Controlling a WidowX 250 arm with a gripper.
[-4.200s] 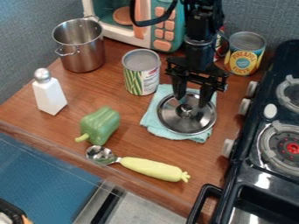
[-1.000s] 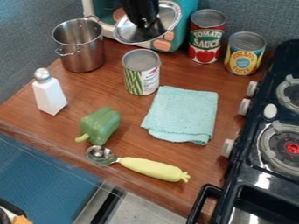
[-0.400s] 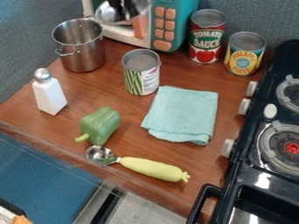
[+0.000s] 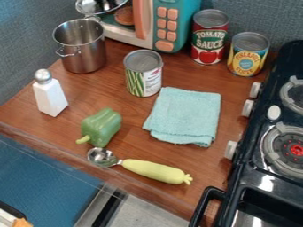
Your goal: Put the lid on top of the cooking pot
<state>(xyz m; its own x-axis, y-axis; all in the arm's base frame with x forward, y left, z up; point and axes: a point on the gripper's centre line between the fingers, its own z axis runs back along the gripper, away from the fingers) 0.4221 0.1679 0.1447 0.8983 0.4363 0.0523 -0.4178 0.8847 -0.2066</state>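
The silver lid point(image 4: 102, 5) hangs tilted in the air at the top edge of the camera view, in front of the toy microwave. Just below and left of it, the steel cooking pot point(image 4: 83, 51) stands upright and open-topped on the wooden counter at the upper left. Lid and pot are apart in the view, with the lid above and slightly right of the pot's rim. What holds the lid up lies beyond the top edge.
A striped can point(image 4: 142, 75) stands right of the pot, a white shaker point(image 4: 50, 94) in front of it. The teal microwave point(image 4: 177, 20) is behind. A folded cloth point(image 4: 184, 116), green pepper point(image 4: 102, 127) and two more cans share the counter; the stove point(image 4: 272, 155) borders it.
The lid was lifted off the cloth by the gripper and carried up and left to near the pot. The gripper has passed out beyond the top edge.
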